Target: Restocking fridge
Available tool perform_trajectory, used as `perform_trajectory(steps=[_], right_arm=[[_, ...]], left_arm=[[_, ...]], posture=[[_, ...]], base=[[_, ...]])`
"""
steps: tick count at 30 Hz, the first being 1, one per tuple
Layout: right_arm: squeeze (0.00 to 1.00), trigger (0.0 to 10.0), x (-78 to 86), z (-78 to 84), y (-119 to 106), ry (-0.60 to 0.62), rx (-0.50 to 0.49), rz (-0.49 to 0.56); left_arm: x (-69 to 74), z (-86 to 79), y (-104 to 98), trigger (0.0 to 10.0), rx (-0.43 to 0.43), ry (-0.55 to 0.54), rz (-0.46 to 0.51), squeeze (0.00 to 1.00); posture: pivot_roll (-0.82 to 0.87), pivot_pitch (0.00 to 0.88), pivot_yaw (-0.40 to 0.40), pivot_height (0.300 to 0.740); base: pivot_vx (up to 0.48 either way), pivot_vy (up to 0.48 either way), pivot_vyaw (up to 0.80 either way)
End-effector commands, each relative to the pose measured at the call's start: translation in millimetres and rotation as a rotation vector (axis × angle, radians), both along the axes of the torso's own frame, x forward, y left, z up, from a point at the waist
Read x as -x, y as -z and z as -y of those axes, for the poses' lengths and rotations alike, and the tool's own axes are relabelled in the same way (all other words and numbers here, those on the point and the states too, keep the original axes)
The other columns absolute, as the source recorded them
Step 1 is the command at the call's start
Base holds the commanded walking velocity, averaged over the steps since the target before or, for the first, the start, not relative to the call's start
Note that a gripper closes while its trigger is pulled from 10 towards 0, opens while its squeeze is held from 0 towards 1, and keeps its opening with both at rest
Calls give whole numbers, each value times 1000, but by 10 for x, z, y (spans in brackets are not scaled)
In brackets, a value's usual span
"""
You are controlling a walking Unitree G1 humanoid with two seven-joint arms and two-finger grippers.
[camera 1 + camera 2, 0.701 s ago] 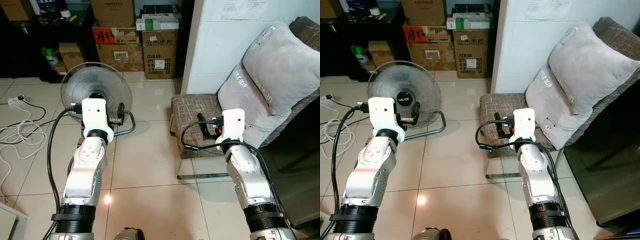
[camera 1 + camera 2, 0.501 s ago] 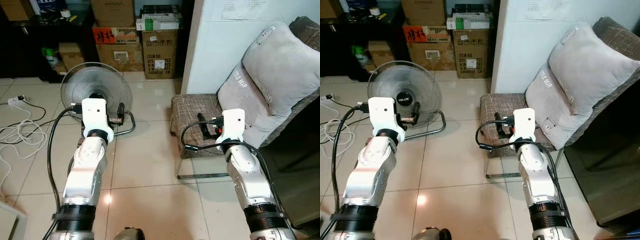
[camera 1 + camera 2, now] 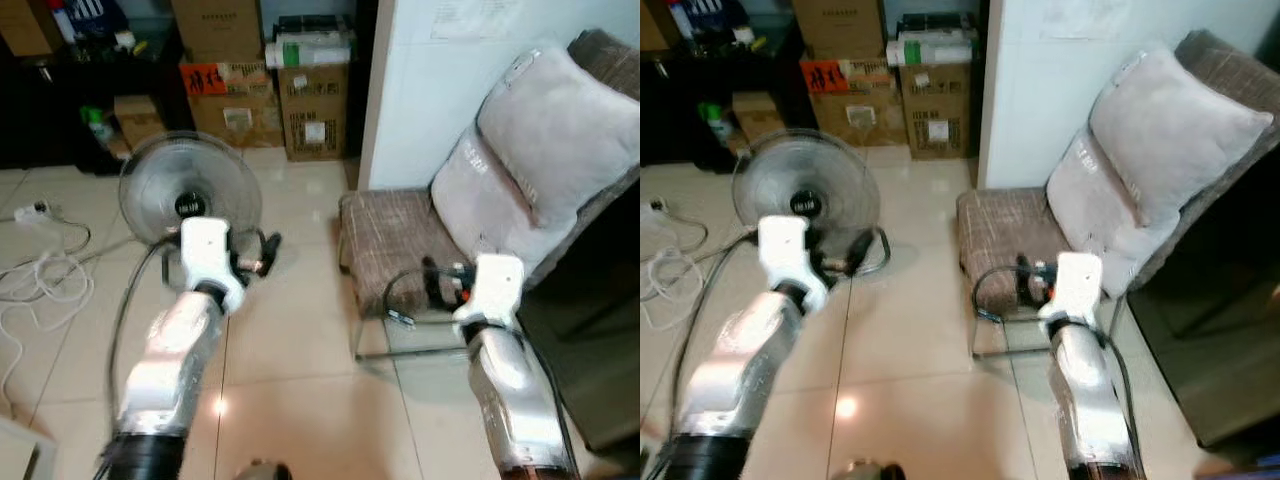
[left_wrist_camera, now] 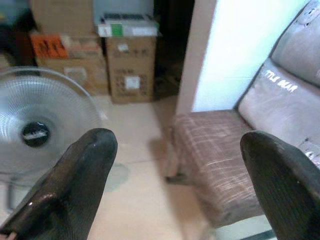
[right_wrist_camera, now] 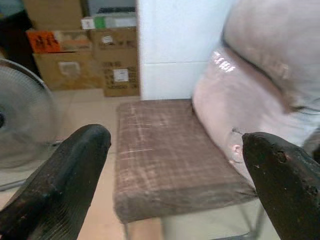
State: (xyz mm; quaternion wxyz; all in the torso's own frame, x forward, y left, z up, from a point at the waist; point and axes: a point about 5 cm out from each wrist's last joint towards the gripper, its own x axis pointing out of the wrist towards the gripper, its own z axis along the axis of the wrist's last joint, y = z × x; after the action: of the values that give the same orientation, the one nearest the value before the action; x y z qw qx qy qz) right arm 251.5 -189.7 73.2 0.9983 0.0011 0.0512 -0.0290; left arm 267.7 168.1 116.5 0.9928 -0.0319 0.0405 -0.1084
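Observation:
Both silver arms are held out in front of me over a tiled floor. My left gripper is open with nothing between its fingers; it points at a floor fan and the front of an armchair. My right gripper is also open and empty, held just in front of the brown checked chair seat. In the head views the left gripper's black fingers hang near the fan's base, and the right gripper's fingers hang at the seat's front edge.
Two grey cushions lean on the armchair. Cardboard boxes are stacked at the back beside a white wall. A white cable lies coiled on the floor at the left. A dark surface sits at the right.
The whole picture has blurred and shifted a little, so the camera is moving. Both wrists sit slightly lower and further right in the picture. The fingers stay as they were.

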Motion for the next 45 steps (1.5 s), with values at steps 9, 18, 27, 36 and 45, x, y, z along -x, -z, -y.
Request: perform_trajectory(steps=[9,18,27,36,45], right_arm=[[0,10000,-204,-153,-160,-51,12,45],[0,10000,-270,-132,-260,-31,109,99],[0,10000,-303,-69,-245,18,71,82],[0,10000,-296,-28,-222,41,74,75],[0,10000,-313,50,-203,79,62,70]], left_arm=[[-133,235,-115,10000,51,34,39,0],[-276,336,-12,10000,61,95,11,0],[-377,445,-31,10000,102,144,26,0],[-402,505,-32,10000,126,170,32,0],[-414,600,-63,10000,141,258,48,0]], posture=[[-95,0,42,740],[-137,0,67,740],[-153,0,68,740],[-153,0,59,740],[-146,0,53,740]], base=[[0,0,-58],[32,0,-555],[459,0,-724],[288,0,-738],[0,320,-740]])
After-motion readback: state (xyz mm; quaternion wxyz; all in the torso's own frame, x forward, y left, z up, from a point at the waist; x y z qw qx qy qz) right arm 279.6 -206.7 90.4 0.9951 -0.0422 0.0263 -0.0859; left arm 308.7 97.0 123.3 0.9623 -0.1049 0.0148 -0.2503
